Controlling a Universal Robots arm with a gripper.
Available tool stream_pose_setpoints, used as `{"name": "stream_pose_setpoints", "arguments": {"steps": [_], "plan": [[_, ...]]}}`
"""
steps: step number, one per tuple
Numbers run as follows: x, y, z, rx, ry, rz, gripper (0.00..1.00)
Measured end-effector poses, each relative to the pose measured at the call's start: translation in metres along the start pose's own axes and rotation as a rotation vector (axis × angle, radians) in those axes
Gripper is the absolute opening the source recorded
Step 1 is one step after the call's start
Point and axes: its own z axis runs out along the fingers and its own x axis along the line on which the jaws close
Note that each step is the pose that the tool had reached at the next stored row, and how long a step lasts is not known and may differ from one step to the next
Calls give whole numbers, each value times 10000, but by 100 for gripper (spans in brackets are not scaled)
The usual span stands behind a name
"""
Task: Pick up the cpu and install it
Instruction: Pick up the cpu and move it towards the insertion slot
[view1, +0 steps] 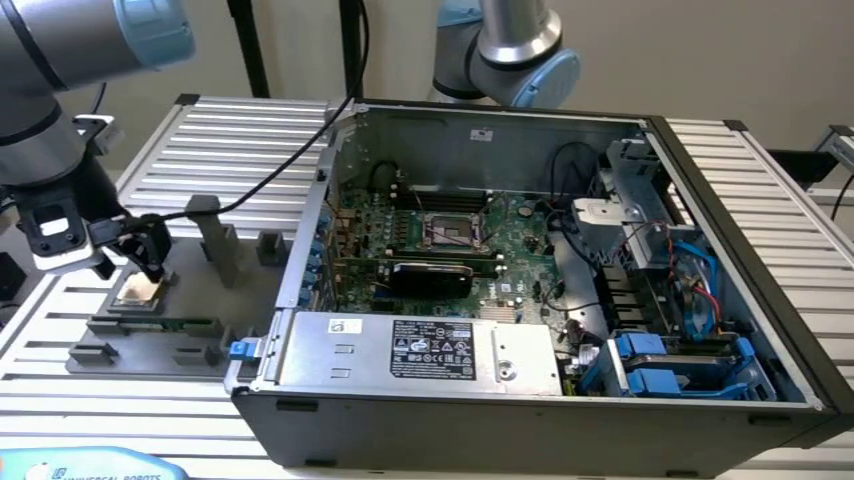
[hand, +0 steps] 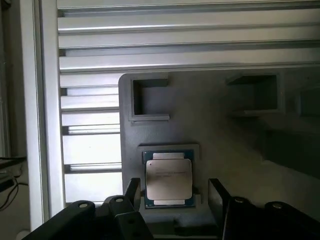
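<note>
Closest in the wrist view, the claw (hand: 174, 192) is spread wide, one dark finger on each side of the cpu (hand: 168, 178) with a slim gap showing at either flank, so nothing is pinched. This view gives the chip's detail: a silver-white metal lid with faint lines of print, and a thin green border around the lid. It lies flat and lid-up in a shallow square pocket of the grey fixture (hand: 225, 145). It is so nearly square that no long axis can be told; its edges run true with the pocket walls, and the print lines run along the line from one finger to the other. Past it the fixture has two empty square recesses, then the ribbed aluminium desk (hand: 175, 30). The exterior view gives the wider setting: at its left the claw (view1: 134, 268) hangs just above the cpu (view1: 139, 290), here a small pale tile, with a green memory stick (view1: 160, 324) lying in the fixture (view1: 200, 352) just in front. To the exterior view's right stands an open computer case (view1: 534, 420), its motherboard (view1: 507, 250) exposed with the socket (view1: 454, 232) well apart from the chip. Behind the case rises a second arm (view1: 514, 50).
</note>
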Motion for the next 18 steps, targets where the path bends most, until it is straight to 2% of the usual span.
{"name": "stream_pose_setpoints", "arguments": {"steps": [7, 11, 13, 16, 18], "plan": [[23, 24, 127, 1, 0, -1, 65], [25, 24, 197, 26, 2, -1, 65], [26, 23, 218, 56, 22, 0, 65], [27, 25, 241, 117, 88, 2, 65], [27, 29, 252, 126, 107, 3, 65]]}}
